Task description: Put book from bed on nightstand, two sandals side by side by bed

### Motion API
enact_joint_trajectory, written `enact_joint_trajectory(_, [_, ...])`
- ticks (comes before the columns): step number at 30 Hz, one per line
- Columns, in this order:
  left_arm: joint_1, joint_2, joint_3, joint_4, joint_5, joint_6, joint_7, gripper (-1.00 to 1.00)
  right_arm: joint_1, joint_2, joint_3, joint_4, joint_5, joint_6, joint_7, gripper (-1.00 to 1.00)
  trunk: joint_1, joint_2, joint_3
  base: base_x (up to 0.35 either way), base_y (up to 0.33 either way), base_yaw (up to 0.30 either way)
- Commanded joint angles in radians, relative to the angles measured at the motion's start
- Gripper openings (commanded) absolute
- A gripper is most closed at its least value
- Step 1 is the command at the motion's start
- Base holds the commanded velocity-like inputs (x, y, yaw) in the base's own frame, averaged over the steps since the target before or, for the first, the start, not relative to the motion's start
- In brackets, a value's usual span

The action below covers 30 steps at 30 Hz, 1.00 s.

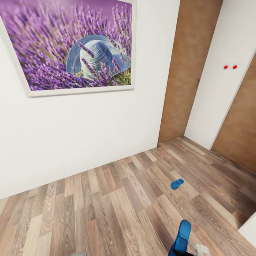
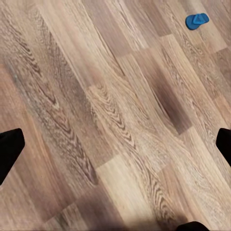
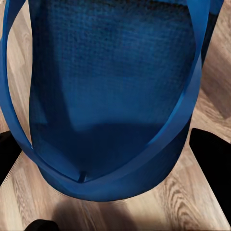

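Right wrist view: one blue sandal is seen gripped between the right gripper fingers (the left gripper hangs spread and empty), and it could be dropped askew, well apart from the other sandal farther off on the floor.

Matt wood-plank floor, smooth white wall, and a blue sandal with finely textured sole.

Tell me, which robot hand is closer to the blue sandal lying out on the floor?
Probably the right. Its gripper, holding the other sandal, sits low in the head view, below the floor sandal. The left gripper sees that sandal far off, so it seems farther.
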Motion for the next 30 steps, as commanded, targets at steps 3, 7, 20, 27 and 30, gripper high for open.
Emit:
enact_joint_trajectory(3, [-0.001, -0.001, 0.007, 0.000, -0.001, -0.001, -0.008, 1.00, -0.002, 0.001, 0.007, 0.004, -0.008, -0.008, 0.006, -1.00, 0.001, -0.001, -0.001, 0.327, 0.147, 0.000])
enact_joint_trajectory(7, [-0.001, -0.001, 0.007, 0.001, -0.001, -0.001, -0.008, 1.00, -0.002, 0.000, 0.007, 0.004, -0.008, -0.008, 0.006, -1.00, 0.001, -0.001, -0.001, 0.327, 0.147, 0.000])
enact_joint_trajectory(20, [-0.001, -0.001, 0.008, 0.001, -0.001, -0.002, -0.008, 1.00, -0.002, 0.000, 0.007, 0.004, -0.008, -0.008, 0.006, -1.00, 0.001, -0.001, -0.001, 0.326, 0.147, -0.111])
enact_joint_trajectory(27, [-0.001, -0.001, 0.008, 0.001, -0.001, -0.002, -0.008, 1.00, -0.002, 0.000, 0.007, 0.004, -0.008, -0.008, 0.006, -1.00, 0.001, -0.001, -0.001, 0.325, 0.147, -0.220])
enact_joint_trajectory(30, [-0.001, -0.001, 0.007, 0.000, -0.001, -0.002, -0.008, 1.00, -0.002, 0.000, 0.007, 0.004, -0.008, -0.008, 0.006, -1.00, 0.001, -0.001, -0.001, 0.325, 0.147, -0.032])
